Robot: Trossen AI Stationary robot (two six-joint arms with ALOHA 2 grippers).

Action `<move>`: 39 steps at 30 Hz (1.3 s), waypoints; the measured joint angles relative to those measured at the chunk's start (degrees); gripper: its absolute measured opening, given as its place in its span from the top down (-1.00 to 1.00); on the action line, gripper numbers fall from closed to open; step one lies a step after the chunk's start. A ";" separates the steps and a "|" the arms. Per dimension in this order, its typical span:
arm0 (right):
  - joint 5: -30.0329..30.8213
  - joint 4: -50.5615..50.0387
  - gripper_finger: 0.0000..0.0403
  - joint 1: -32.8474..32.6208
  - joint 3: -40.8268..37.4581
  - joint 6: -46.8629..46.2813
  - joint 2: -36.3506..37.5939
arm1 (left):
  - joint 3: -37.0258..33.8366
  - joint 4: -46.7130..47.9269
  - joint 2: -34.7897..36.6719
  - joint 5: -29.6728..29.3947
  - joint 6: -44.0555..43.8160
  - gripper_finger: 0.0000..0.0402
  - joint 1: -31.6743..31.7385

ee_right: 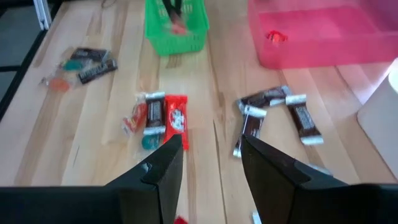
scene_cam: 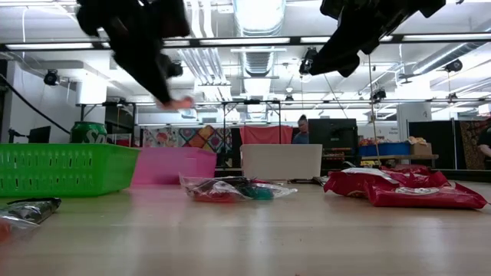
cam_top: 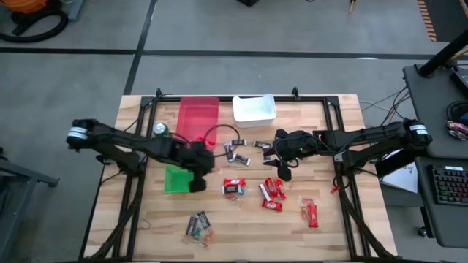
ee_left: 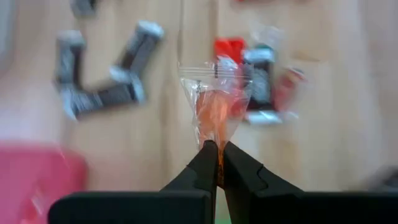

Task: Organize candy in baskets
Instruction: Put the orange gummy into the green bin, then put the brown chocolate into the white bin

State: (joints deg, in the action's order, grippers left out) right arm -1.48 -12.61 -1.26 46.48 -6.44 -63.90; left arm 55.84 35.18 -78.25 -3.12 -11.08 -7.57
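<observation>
My left gripper (cam_top: 196, 183) hangs at the right edge of the small green basket (cam_top: 174, 180) and is shut on a clear-wrapped orange candy (ee_left: 214, 111). In the low view the candy (scene_cam: 180, 102) is in the air just right of the green basket (scene_cam: 65, 169). My right gripper (ee_right: 211, 155) is open and held above the table over the loose candy; it touches nothing. Dark mini bars (cam_top: 238, 153) lie on the table's middle. Red bars (cam_top: 272, 191) and mixed pieces (cam_top: 234, 188) lie nearer. The red basket (cam_top: 198, 117) and the white basket (cam_top: 254, 108) stand at the far edge. My left gripper pinches the clear wrapper's twisted end (ee_left: 210, 138) between its two fingertips (ee_left: 200, 163). The rest of the candy sticks out beyond the tips. The candy is lifted clear of the table.
A green soda can (cam_top: 160, 129) stands left of the red basket. More candy lies near the near edge (cam_top: 199, 225) and toward the right (cam_top: 311, 212). One small red piece (ee_right: 277, 37) lies inside the red basket. People and benches show in the room beyond.
</observation>
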 joint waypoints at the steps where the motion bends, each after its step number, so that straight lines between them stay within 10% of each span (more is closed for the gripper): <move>1: -0.02 0.38 0.23 0.00 -0.02 0.00 0.00 | 0.40 2.78 1.25 1.00 -2.61 1.00 -0.19; 11: 0.00 1.85 0.23 0.00 -0.22 0.44 0.00 | -0.98 25.28 4.46 4.32 -14.27 1.00 -3.43; 27: 0.05 2.22 0.23 0.00 -0.26 -0.59 0.00 | -4.14 27.80 1.06 4.75 -16.61 0.71 -5.51; 39: 6.17 2.28 0.23 0.04 -0.26 -19.66 -0.71 | -4.14 22.93 2.63 2.79 -12.58 0.61 -6.24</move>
State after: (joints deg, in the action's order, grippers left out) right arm 4.70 -10.33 -1.21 46.22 -26.10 -64.61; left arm 51.70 58.12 -75.61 -0.33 -23.66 -13.81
